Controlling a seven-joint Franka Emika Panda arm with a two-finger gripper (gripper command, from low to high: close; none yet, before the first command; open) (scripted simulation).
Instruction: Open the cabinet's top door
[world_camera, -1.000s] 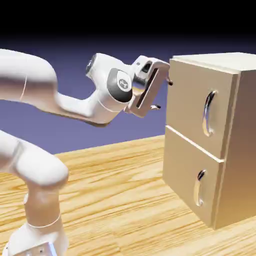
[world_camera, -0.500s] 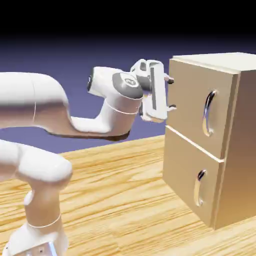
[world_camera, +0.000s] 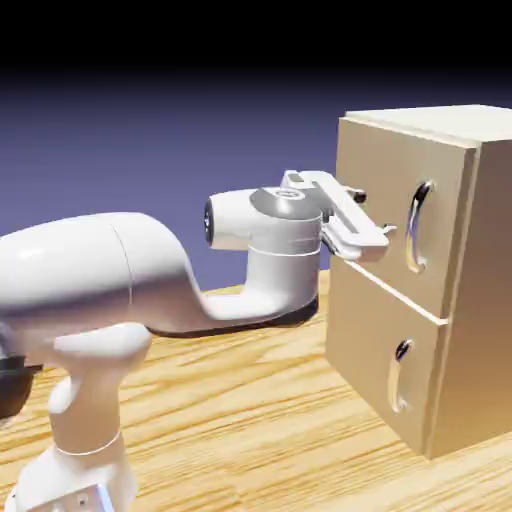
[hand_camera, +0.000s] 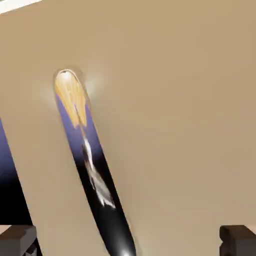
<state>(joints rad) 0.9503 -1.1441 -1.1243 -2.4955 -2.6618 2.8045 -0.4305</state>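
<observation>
A white robot arm (world_camera: 90, 265) is reaching across a wooden table (world_camera: 230, 405) toward a tan cabinet (world_camera: 490, 300), its gripper (world_camera: 374, 213) hovering before the top door (world_camera: 375, 165) with the fingers standing wide open and holding nothing. The exterior view is showing the whole cabinet front, with the top door sitting closed above the bottom door (world_camera: 375, 345) and its short handle (world_camera: 399, 376), none of which the hand view is clearly taking in. The hand view, for its part, is catching reflections of wood grain, blue-violet and a pale shape in the shiny top handle (hand_camera: 92, 170), while a white strip (hand_camera: 17, 4) is crossing its upper left corner. Along that view's left side, the door's edge is slanting down past one fingertip (hand_camera: 17, 240), with dark backdrop (hand_camera: 7, 180) showing beyond; bare door is stretching from the handle toward the other fingertip, at the lower right. The handle is running diagonally down to the bottom of the hand view, its near end appearing between the two fingertips, while in the exterior view it is lying to the right of the gripper, apart from the fingers
</observation>
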